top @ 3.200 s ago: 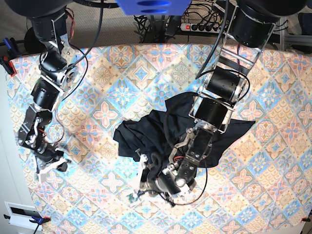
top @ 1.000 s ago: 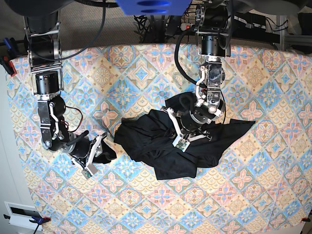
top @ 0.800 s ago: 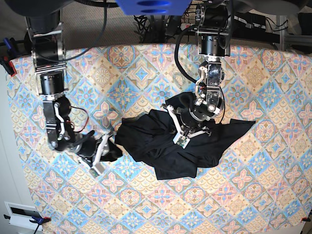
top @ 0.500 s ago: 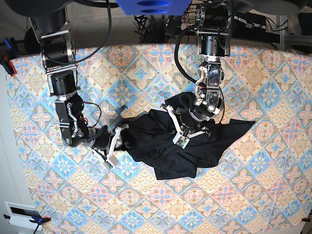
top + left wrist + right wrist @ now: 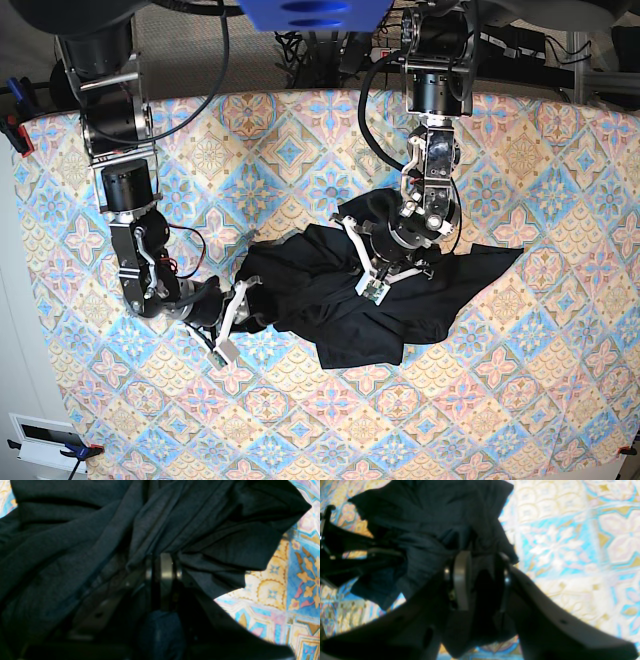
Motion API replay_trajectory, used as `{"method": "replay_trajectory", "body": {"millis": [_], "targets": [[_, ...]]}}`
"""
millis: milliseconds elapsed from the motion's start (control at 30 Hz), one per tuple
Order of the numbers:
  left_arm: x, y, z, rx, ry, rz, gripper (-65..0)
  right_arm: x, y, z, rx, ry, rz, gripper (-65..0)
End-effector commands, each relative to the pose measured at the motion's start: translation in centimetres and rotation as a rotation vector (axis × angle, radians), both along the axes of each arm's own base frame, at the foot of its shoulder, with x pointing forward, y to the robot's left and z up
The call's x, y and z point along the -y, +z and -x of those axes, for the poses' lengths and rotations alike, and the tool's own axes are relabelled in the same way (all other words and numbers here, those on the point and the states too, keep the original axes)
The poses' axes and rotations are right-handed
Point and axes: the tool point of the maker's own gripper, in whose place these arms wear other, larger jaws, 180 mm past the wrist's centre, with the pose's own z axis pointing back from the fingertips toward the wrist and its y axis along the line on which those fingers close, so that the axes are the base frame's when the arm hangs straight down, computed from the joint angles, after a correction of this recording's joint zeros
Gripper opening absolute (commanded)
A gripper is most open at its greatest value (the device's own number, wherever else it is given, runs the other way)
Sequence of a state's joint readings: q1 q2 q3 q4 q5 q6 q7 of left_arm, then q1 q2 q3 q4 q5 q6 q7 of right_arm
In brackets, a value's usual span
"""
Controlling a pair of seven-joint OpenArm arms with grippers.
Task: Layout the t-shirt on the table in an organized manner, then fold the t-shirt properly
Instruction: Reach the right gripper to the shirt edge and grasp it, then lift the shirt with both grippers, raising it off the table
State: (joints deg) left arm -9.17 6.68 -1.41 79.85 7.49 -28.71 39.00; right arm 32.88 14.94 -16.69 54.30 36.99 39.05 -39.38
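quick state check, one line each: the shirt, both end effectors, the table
t-shirt: crumpled in a heap mid-table, not laid out, not folded
left end effector: shut on a bunch of the t-shirt near the heap's middle
right end effector: at the heap's edge, jaws apart around a fold of cloth, grip not clear
table: patterned cloth flat, bare around the t-shirt

The t-shirt (image 5: 385,290) lies bunched in a heap on the middle of the table (image 5: 520,400), blocking the centre. The left gripper (image 5: 385,262) stands on the heap's middle, clamped on cloth; the right gripper (image 5: 235,312) sits at its left end, jaws parted around fabric. Bare tablecloth runs along the near edge, both near corners and the right side, leaving open passage there.
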Motion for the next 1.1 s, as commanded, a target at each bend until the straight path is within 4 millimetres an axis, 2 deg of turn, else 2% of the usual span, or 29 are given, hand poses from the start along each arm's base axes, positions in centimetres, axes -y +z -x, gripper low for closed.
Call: {"method": "replay_trajectory", "body": {"millis": [0, 167, 367, 500, 633, 833, 1067], "targets": [[0.5, 1.8, -1.1, 0.054, -0.002, 0.024, -65.0, -0.1, 2.4, -1.4, 0.062, 0.001, -0.03, -45.7], [0.4, 1.7, -1.1, 0.054, -0.002, 0.02, -65.0, -0.2, 2.3, -1.3, 0.058, 0.002, -0.03, -42.4], [0.5, 1.7, -1.1, 0.054, -0.002, 0.021, -65.0, -2.4, 0.4, -1.1, 0.003, -0.022, -0.111, -42.6], [0.4, 1.7, -1.1, 0.054, -0.002, 0.02, -65.0, -2.5, -0.8, -0.8, -0.033, -0.045, -0.128, -42.6], [0.4, 1.7, -1.1, 0.054, -0.003, 0.018, -65.0, -2.5, -0.6, -1.0, -0.027, -0.044, -0.128, -42.6], [0.4, 1.7, -1.1, 0.054, -0.003, 0.018, -65.0, -2.5, 2.6, -3.4, 0.056, -0.054, -0.156, -42.6], [0.4, 1.7, -1.1, 0.054, -0.003, 0.017, -65.0, -2.4, 3.0, -3.9, 0.082, -0.055, -0.141, -42.6]]}}
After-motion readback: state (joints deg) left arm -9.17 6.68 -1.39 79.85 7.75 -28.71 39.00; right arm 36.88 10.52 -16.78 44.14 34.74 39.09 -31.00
